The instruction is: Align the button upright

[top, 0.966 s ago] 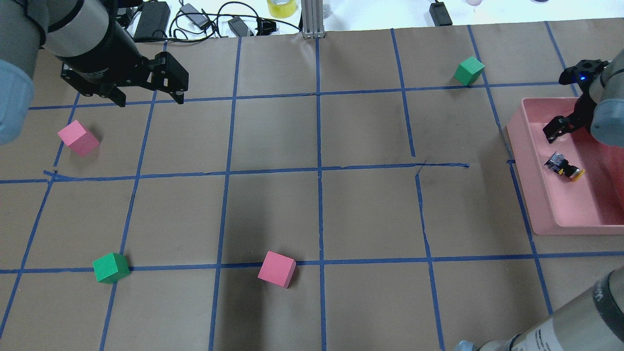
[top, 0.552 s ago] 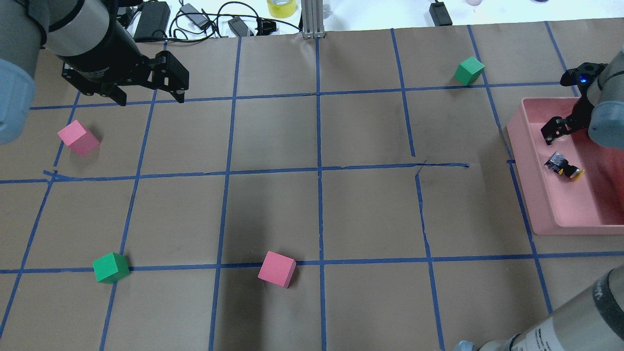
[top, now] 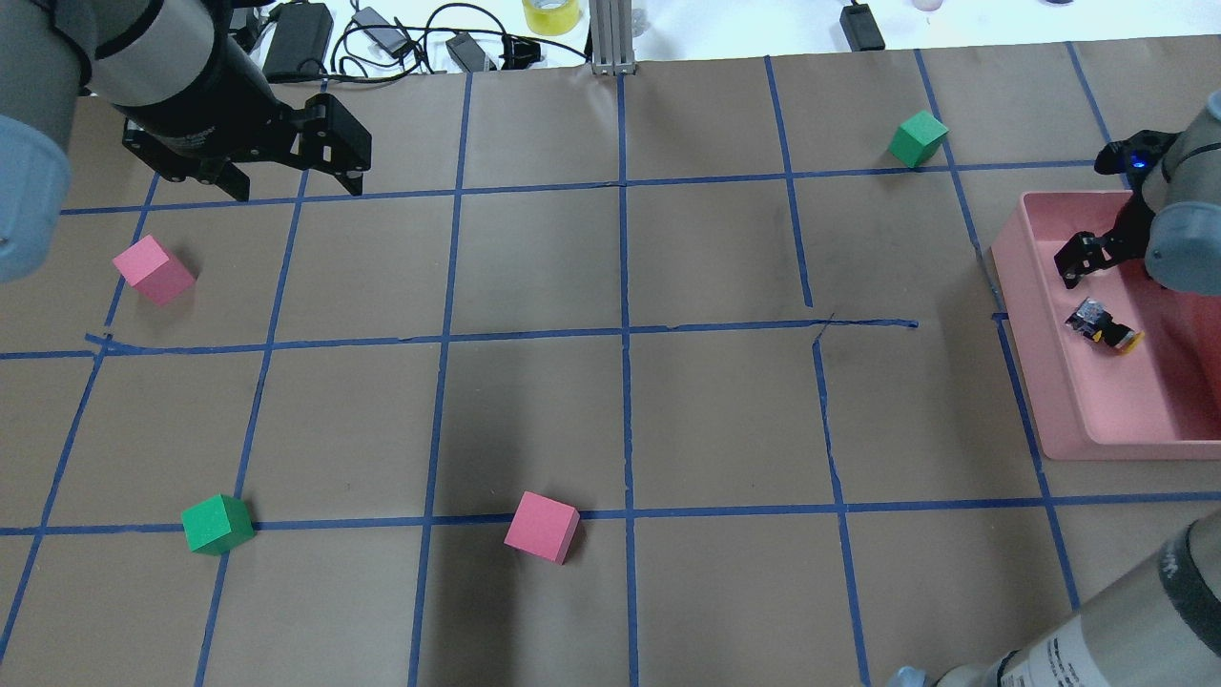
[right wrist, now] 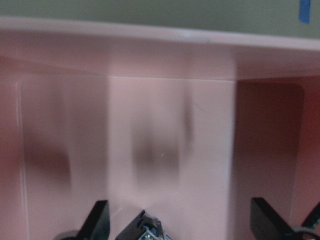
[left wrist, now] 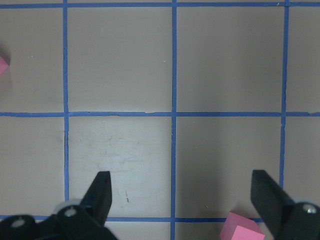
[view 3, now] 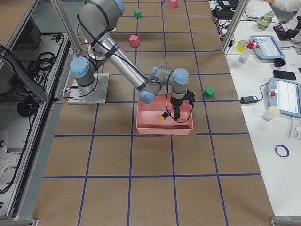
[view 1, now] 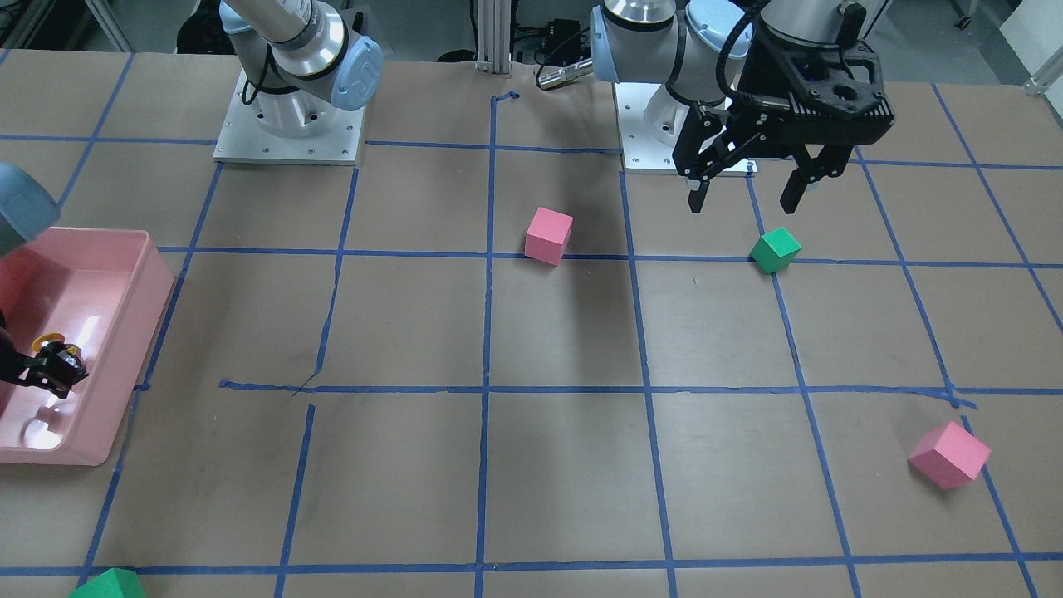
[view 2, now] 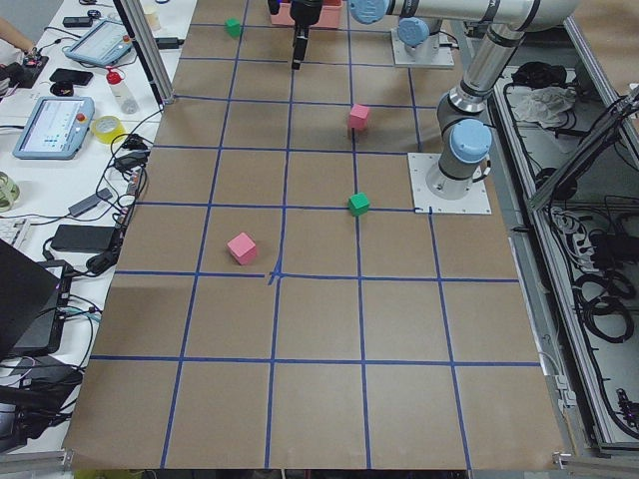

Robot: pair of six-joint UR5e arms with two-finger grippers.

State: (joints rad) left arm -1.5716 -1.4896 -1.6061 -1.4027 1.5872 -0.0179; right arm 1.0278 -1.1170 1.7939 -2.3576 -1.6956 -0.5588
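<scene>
The button lies on its side in the pink bin, just off my right tool toward five o'clock in the overhead view, not touching it. My right tool hangs wide with nothing between its fingers; my left tool is equally wide over the bench. The button has a glossy yellow round cap on a black boxy body; the bin is smooth, rounded plastic. Over the last second my right tool has held almost still; the button has not moved.

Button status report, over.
Right gripper open, hovering above bin. Button on its side inside, ungrasped. Left gripper open, idle. Nothing obstructing.
</scene>
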